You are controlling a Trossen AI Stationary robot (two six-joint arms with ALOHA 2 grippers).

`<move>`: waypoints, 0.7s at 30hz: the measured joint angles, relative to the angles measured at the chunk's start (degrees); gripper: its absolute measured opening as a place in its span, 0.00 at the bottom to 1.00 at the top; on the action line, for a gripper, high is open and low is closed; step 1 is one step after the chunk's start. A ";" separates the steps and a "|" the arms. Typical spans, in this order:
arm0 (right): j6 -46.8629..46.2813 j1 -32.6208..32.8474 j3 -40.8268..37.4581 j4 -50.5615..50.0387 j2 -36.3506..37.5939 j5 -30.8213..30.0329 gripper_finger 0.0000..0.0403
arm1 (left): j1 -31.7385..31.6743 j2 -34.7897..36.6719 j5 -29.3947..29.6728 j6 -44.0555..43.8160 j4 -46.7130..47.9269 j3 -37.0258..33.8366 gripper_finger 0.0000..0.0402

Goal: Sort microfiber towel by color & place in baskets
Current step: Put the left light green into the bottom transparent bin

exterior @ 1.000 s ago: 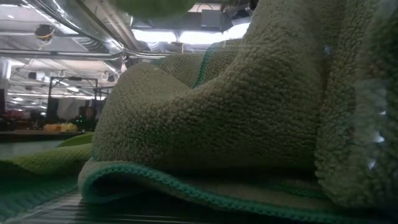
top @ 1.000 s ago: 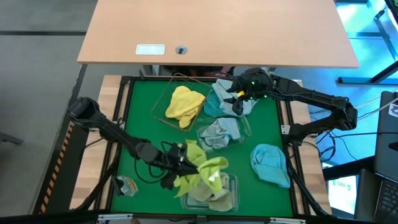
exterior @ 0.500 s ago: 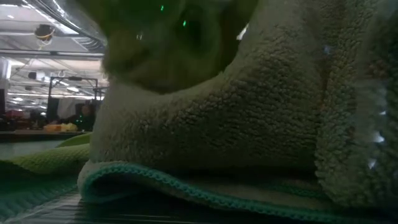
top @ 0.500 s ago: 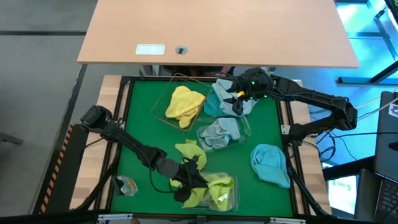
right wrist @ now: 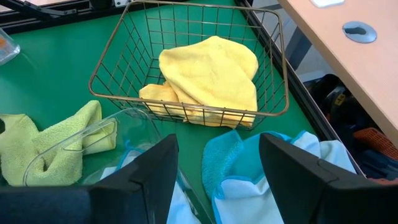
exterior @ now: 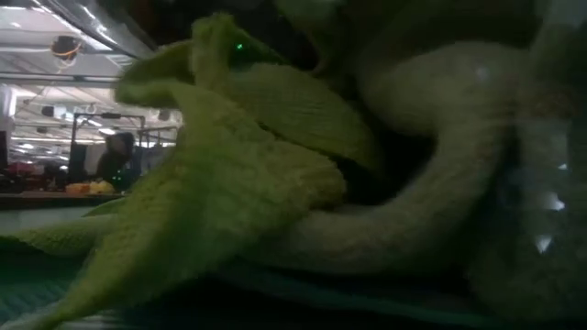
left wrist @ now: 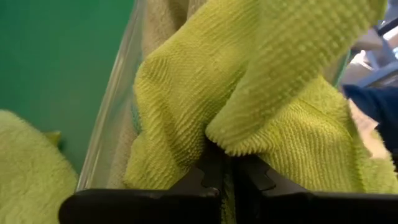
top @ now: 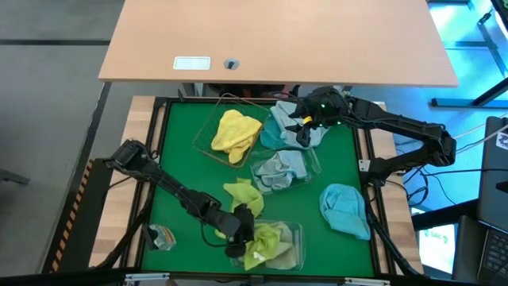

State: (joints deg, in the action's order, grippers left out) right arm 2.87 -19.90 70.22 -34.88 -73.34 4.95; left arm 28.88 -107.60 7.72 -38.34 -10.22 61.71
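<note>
My left gripper (top: pixel 240 232) is low over the near clear tub (top: pixel 298 253) and shut on a lime green towel (top: pixel 266 242) bunched inside it, on top of an olive towel (exterior: pixel 440 220). A second lime towel (top: pixel 242 193) lies on the green mat beside the tub. The wire basket (top: pixel 208 121) holds a yellow towel (top: pixel 234 131). The middle clear tub (top: pixel 312 168) holds light blue towels (top: pixel 279 169). My right gripper (right wrist: pixel 214 180) hovers open above a heap of blue towels (top: pixel 287 129) at the far edge. A teal towel (top: pixel 345 208) lies on the mat to the right. My left gripper pinches a fold of the lime towel (left wrist: pixel 214 134) between its two fingers (left wrist: pixel 208 177), slanting down from the table's left side. Several layers bunch around the fingertips. The towel rests inside the near tub, against its clear wall (left wrist: pixel 115 124), on the cloth below.
A small clear object (top: pixel 161 236) sits on the mat near the left near corner. A tan desk (top: pixel 278 40) stands beyond the far edge. Bare mat (top: pixel 182 159) lies left of the basket and between the tubs.
My left gripper has moved toward the near edge and down into the near tub, still shut on the lime towel. The towel, earlier draped wide over the tub's left rim, now sits bunched inside the tub.
</note>
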 joint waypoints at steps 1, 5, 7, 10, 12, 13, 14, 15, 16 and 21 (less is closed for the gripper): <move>0.00 0.00 0.00 0.01 -0.01 0.00 0.56 | 0.02 0.05 -0.03 -0.20 1.17 0.04 0.02; 0.00 0.00 0.00 -0.01 -0.01 0.00 0.56 | 0.04 0.20 0.28 -0.37 4.88 0.08 0.02; 0.00 0.01 0.00 0.01 -0.01 0.00 0.56 | -0.02 0.20 0.32 -0.14 4.92 0.07 0.02; 0.00 0.00 0.00 0.01 -0.02 0.00 0.56 | -0.04 0.18 0.58 -0.09 4.54 0.00 0.02; 0.00 0.00 0.00 0.01 -0.02 0.01 0.56 | -0.06 0.12 0.64 -0.07 3.46 -0.04 0.02; 0.00 0.01 0.00 0.00 -0.02 0.00 0.56 | -0.07 0.08 0.66 -0.07 2.67 -0.04 0.02; 0.00 0.01 0.00 0.01 0.00 0.00 0.56 | -0.10 0.03 0.67 -0.06 1.83 -0.05 0.02; 0.00 0.01 0.00 0.00 -0.01 0.00 0.56 | -0.11 -0.01 0.67 -0.07 0.97 -0.09 0.02; 0.00 0.00 0.00 0.01 -0.02 0.00 0.56 | -0.11 -0.04 0.67 -0.07 0.13 -0.13 0.02; 0.00 0.01 0.00 -0.01 -0.02 0.00 0.56 | -0.13 -0.26 0.52 -0.11 -3.12 -0.27 0.02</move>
State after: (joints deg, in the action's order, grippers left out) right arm 2.87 -19.89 70.22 -34.89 -73.36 4.95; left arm 28.75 -107.85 8.24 -38.45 -13.34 61.44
